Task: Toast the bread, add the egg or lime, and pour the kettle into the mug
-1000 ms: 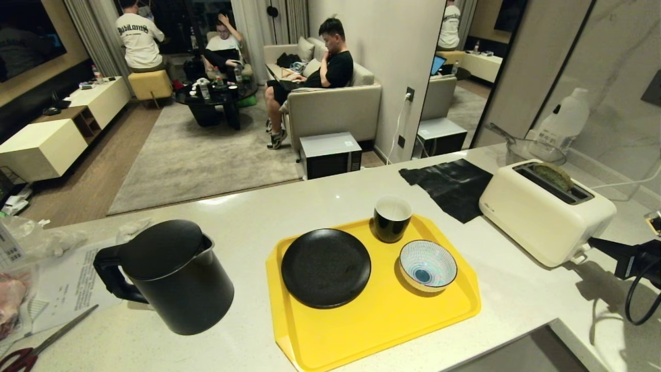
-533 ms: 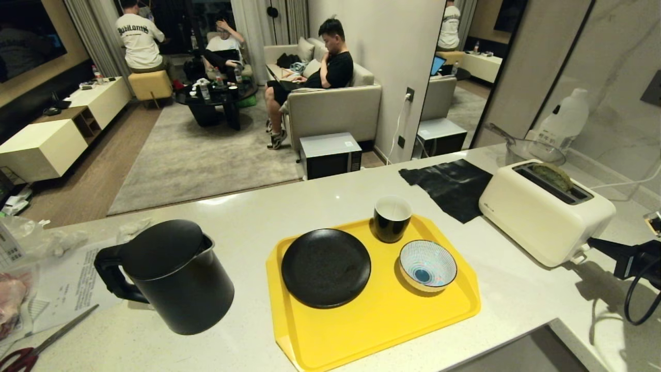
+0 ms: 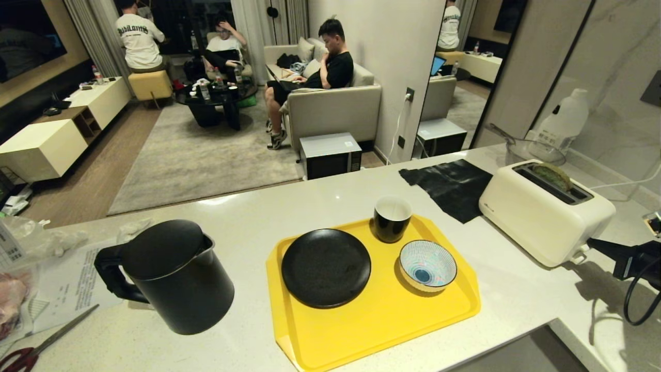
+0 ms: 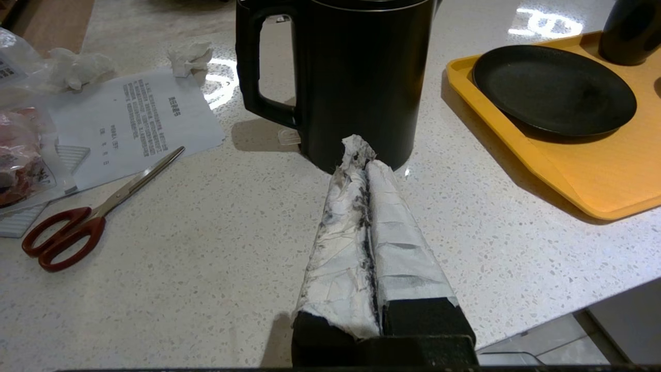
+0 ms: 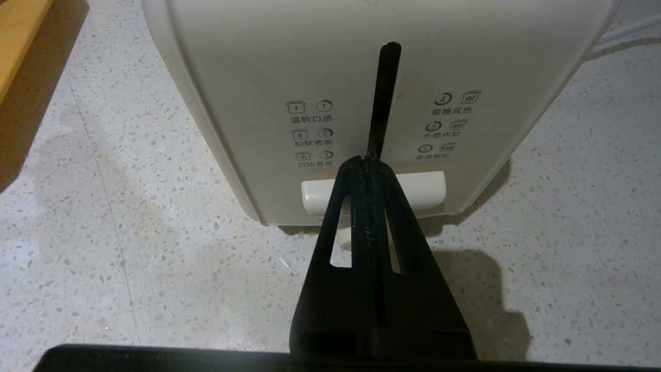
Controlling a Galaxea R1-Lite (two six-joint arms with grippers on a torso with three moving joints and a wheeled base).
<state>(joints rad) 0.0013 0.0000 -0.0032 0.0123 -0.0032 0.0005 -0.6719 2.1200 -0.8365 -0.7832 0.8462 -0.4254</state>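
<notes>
Toasting step: your right end effector (image 5: pixel 367 160), clenched empty, met the toaster (image 3: pixel 547 212) lever (image 5: pixel 373 191), bread (image 3: pixel 552 176) loaded; the lever was already down.

The bread (image 3: pixel 552 175), pale green with a tan-brown crust, is sitting upright in the toaster's (image 3: pixel 542 217) slot, only its top edge showing. The kettle (image 3: pixel 173 276), tall, matte black, lid shut, is standing upright on the counter (image 3: pixel 248 227), handle pointing left. The mug (image 3: pixel 392 218), glossy black with a white inside, is standing upright at the yellow tray's (image 3: pixel 382 325) far edge.
</notes>
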